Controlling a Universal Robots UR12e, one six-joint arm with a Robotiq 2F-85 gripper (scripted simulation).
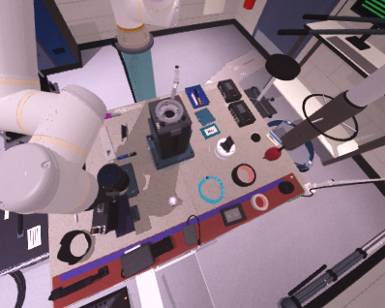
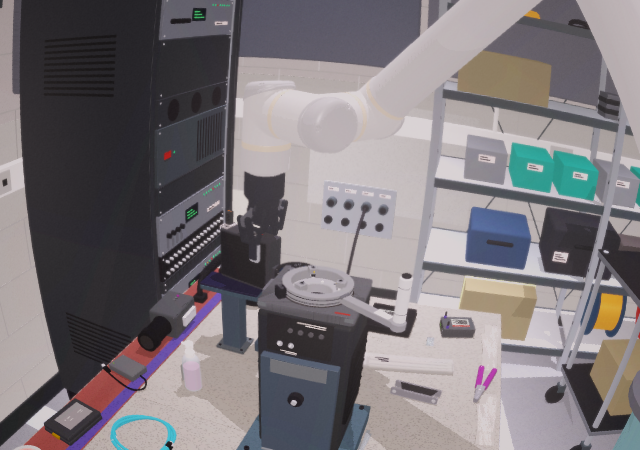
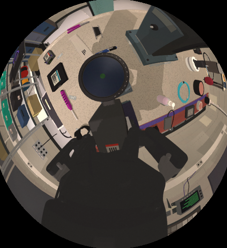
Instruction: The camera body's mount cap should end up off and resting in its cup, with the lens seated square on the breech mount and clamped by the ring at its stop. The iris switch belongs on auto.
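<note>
My gripper (image 2: pixel 257 238) is open around the lens (image 3: pixel 103 76), a black barrel with dark front glass that sits on a blue stand (image 2: pixel 235 300) at the left of the table. From the wrist camera I see the glass face and the lens's rear block (image 3: pixel 108 125) between my fingers. The camera body (image 2: pixel 310 352) stands upright mid-table on a blue base. Its breech mount ring (image 2: pixel 316 283) on top is open and uncovered. The white cup (image 1: pixel 225 148) with a dark cap in it sits to the right of the body.
The equipment rack (image 2: pixel 124 140) rises just behind the stand. A spray bottle (image 2: pixel 191 368), a cyan cable loop (image 1: pixel 211 189), tape rolls (image 1: pixel 244 175), a lens hood (image 1: pixel 75 246) and small tools lie across the table. A shelf unit (image 2: pixel 532 187) stands to the right.
</note>
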